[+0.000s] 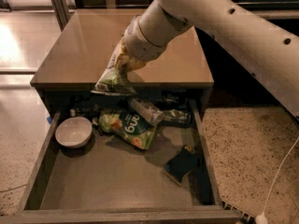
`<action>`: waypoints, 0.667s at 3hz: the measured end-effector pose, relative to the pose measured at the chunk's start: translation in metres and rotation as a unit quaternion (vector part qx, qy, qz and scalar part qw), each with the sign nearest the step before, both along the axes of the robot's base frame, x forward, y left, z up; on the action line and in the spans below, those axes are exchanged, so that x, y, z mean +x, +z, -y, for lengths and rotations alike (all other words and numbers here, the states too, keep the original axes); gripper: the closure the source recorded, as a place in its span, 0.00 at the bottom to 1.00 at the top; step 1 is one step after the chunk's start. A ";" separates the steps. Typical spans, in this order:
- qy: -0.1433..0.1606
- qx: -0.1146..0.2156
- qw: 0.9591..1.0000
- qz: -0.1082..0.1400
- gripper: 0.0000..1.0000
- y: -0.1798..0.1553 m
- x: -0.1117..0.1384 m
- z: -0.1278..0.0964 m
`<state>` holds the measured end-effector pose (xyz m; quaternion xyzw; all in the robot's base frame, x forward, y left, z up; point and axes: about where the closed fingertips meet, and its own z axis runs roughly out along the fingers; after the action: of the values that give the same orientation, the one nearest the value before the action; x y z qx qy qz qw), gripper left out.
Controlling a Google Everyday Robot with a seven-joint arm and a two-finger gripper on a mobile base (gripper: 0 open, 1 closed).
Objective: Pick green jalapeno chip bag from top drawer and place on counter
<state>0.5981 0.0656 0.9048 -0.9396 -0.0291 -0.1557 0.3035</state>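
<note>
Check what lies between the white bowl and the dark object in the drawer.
The bright green bag lies between them, in the camera view. The gripper holds the green jalapeno chip bag over the counter edge.

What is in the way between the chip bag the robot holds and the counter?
Nothing visible is. The gripper holds the green jalapeno chip bag hanging at the front edge of the counter, already lifted out of the top drawer.
</note>
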 end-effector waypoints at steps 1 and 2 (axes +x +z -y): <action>-0.004 -0.005 1.000 -0.025 1.00 -0.003 0.034 -0.015; -0.003 -0.003 1.000 -0.024 1.00 -0.003 0.033 -0.016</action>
<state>0.6307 0.0817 0.9016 -0.9440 -0.0195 -0.1337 0.3011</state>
